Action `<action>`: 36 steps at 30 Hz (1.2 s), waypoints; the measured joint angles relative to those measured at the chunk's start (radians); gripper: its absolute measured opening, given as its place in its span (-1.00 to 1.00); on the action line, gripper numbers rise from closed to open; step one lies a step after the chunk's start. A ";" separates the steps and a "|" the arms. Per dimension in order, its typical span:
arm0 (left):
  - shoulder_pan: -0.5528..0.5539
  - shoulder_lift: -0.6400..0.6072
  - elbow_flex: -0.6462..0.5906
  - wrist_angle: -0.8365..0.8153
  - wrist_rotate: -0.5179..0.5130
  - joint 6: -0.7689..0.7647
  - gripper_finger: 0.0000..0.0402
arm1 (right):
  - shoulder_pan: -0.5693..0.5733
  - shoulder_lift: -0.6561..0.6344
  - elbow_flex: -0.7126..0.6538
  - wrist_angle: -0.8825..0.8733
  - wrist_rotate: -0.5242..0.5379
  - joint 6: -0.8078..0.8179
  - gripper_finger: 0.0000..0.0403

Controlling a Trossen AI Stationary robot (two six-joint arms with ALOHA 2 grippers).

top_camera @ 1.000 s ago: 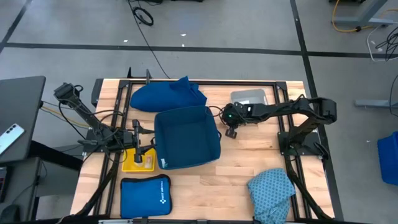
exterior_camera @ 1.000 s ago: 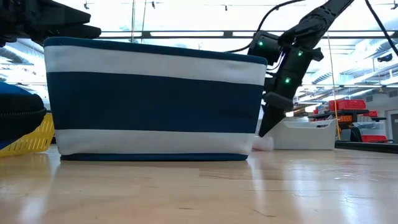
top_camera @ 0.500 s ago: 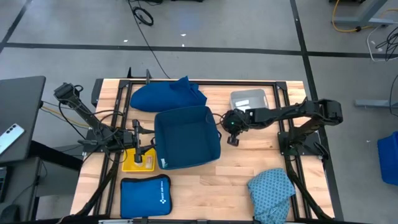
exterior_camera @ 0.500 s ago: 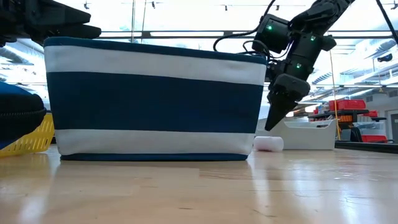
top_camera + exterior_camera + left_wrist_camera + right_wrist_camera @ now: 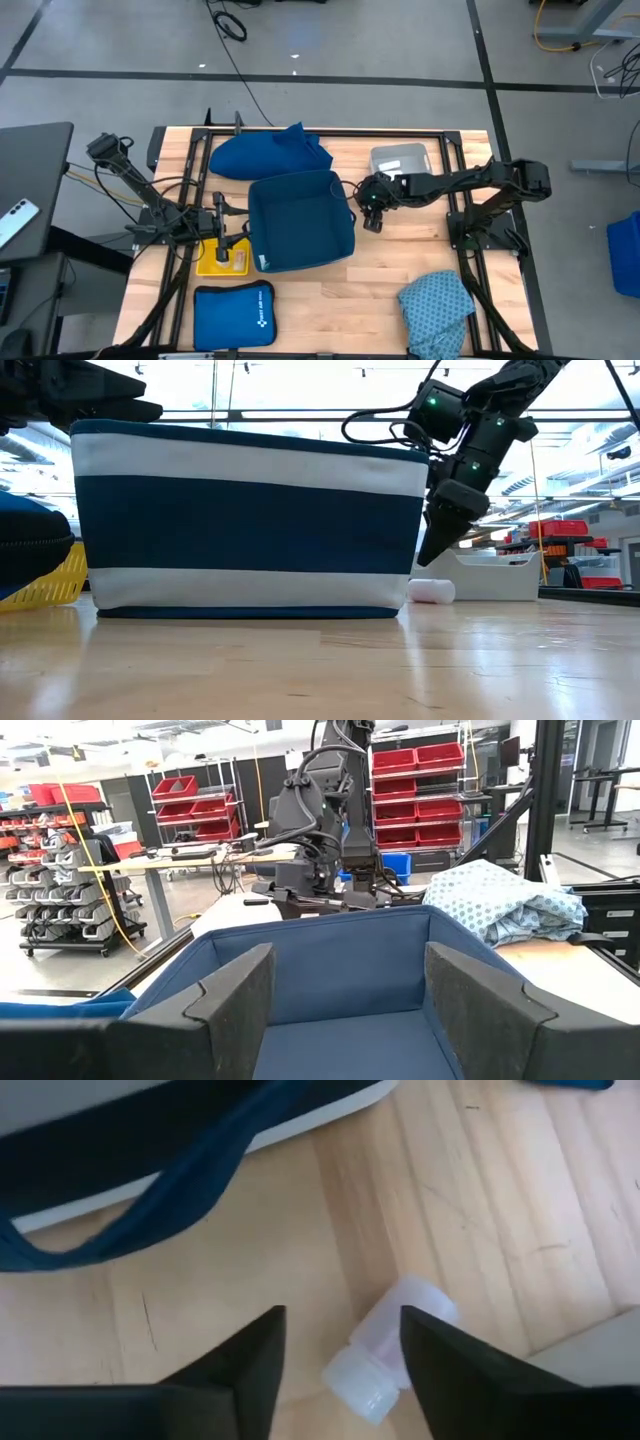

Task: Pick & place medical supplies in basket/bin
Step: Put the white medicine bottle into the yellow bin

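1. Small clear plastic vial (image 5: 385, 1350) is seen lying on the wooden table (image 5: 400, 265), beside the blue-and-white fabric basket (image 5: 245, 520).
2. Right gripper (image 5: 340, 1350) is held above it, jaws parted, empty.
3. Left gripper (image 5: 365, 995) is held open at the basket's other side.

A bright-blue zip pouch (image 5: 233, 315) lies beside a yellow tray (image 5: 207, 262).

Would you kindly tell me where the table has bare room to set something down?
Bare wood lies between the zip pouch and the teal cloth, in front of the basket. It is crowded around the yellow tray and beside the basket where the right gripper hovers over a vial.
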 joint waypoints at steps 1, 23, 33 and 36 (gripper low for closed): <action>0.000 0.000 0.000 0.000 0.000 0.000 0.30 | 0.000 0.000 0.000 -0.003 0.001 -0.002 0.06; 0.000 0.000 0.000 0.012 0.001 0.003 0.30 | 0.002 0.103 0.030 -0.070 0.164 0.049 0.17; 0.000 0.000 0.000 0.002 0.000 0.003 0.30 | -0.004 0.096 0.053 -0.236 0.190 0.108 0.17; 0.000 0.000 0.000 -0.002 0.000 0.003 0.30 | -0.004 0.096 0.053 -0.248 0.190 0.080 0.17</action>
